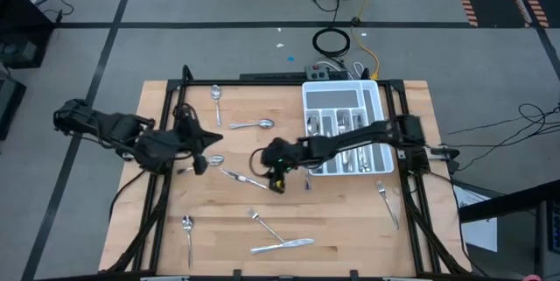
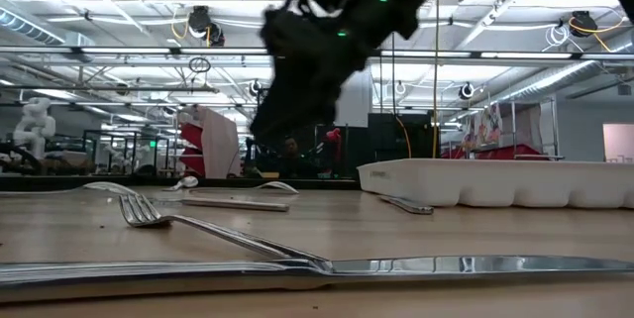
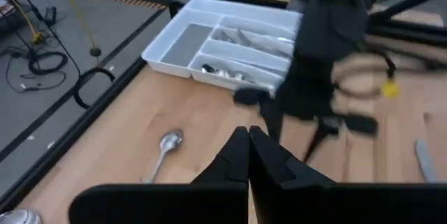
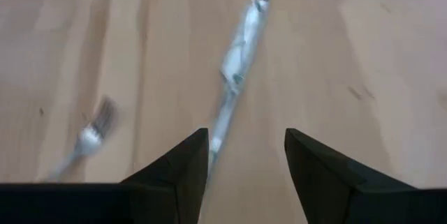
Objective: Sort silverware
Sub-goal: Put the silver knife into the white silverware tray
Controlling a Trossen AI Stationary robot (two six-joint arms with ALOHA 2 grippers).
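High view: table at frame centre; white tray upper right of centre, holding silverware. Loose pieces lay scattered: spoon upper left, spoon centre, fork right, knife and fork lower centre, spoon lower left. Right gripper hung at centre, left gripper just left of it. Low view: fork and knife crossed the foreground; tray right; right gripper upper centre. Left wrist view: left fingers pressed together, empty; spoon lower left; tray top. Right wrist view: right fingers parted, empty, over a knife; fork at left.
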